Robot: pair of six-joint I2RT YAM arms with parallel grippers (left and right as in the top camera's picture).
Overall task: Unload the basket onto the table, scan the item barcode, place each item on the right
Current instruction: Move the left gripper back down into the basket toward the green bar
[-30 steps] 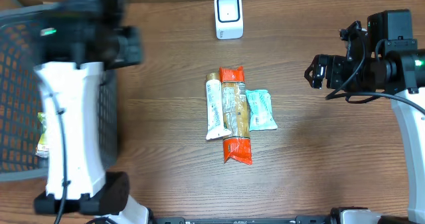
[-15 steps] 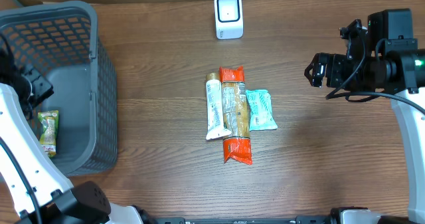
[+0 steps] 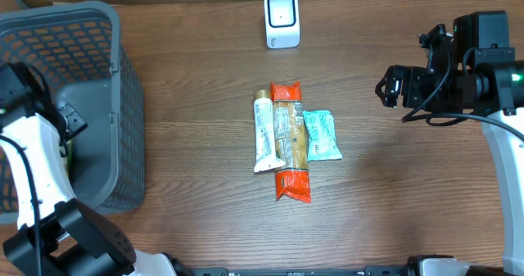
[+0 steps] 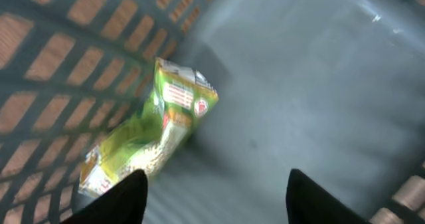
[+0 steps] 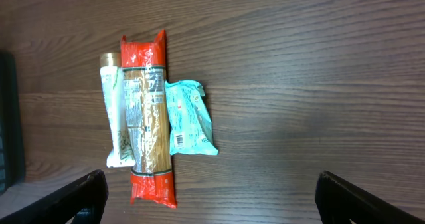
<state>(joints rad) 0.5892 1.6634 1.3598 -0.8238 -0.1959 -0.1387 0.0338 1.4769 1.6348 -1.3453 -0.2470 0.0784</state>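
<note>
Inside the basket (image 4: 319, 64) lies a green packet (image 4: 156, 131), perhaps snacks; left claw (image 4: 216, 184), right claw (image 5: 211, 184) both released.

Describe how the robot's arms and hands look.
Both arms pair white, rounded links with black joints. The left arm carries a thin black cable along it; the right arm has looping black cables and a green light. The left hand and right hand each show two dark fingers.
</note>
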